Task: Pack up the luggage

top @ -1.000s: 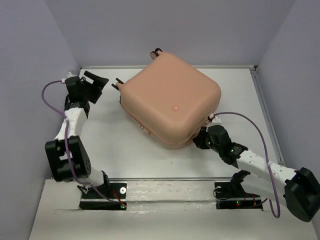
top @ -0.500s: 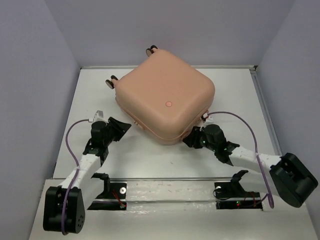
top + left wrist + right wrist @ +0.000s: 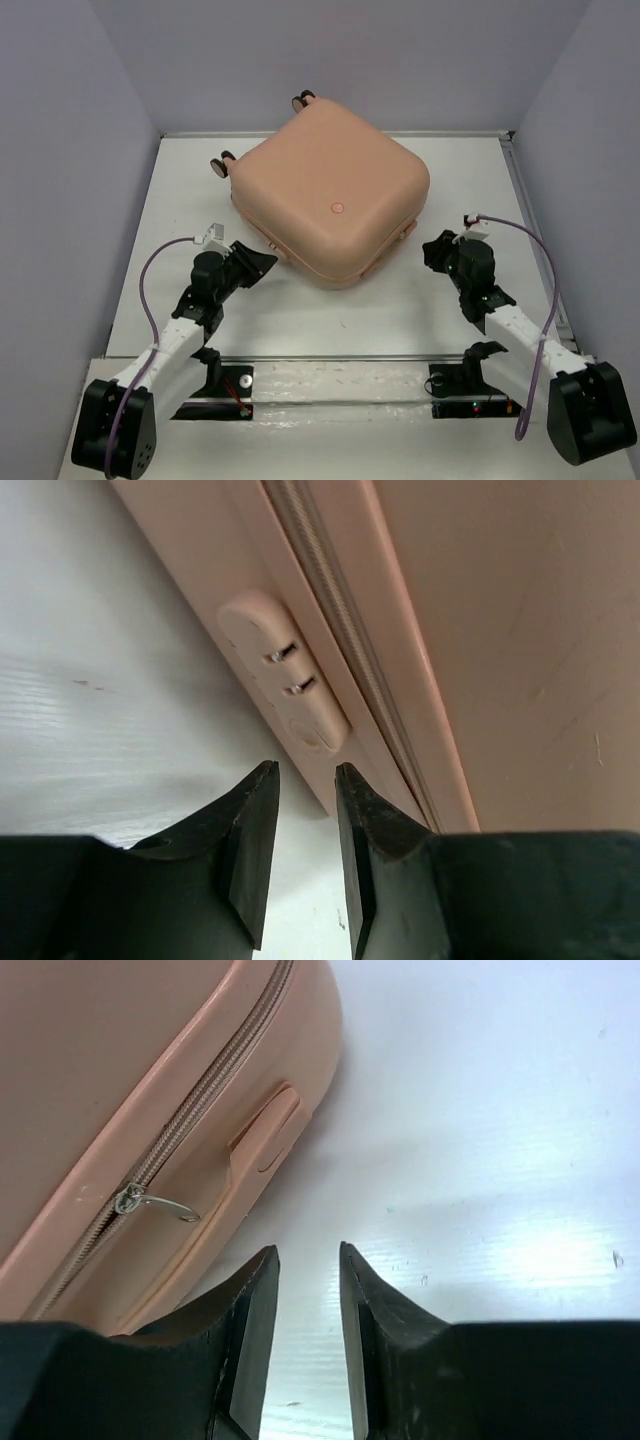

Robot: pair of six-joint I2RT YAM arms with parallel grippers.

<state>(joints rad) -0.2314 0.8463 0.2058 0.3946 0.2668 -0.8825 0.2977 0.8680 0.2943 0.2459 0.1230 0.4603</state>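
**Closed suitcase lying flat between two narrow-set grippers**

A peach-pink hard-shell suitcase (image 3: 330,190), squarish with rounded corners, lies shut and flat on the white table (image 3: 470,180), turned corner-on to the arms. Its round button mark (image 3: 337,208) faces up. Two black-and-pink wheels (image 3: 218,164) project from its far left edge.

The left gripper (image 3: 264,262) is held above the table at the near left side of the suitcase. Its jaws are set to a narrow gap with nothing between them. In the left wrist view, its fingertips point at an oblong pink block (image 3: 285,685) with two slots, mounted beside the zipper (image 3: 340,630); whether they touch the shell cannot be told.

The right gripper (image 3: 432,250) is near the right-hand corner of the suitcase, with bare table between them. Its jaws are likewise narrowly parted and empty. The right wrist view shows a metal zipper pull (image 3: 150,1203) hanging from the closed zipper, next to a pink tab (image 3: 265,1140) on the shell
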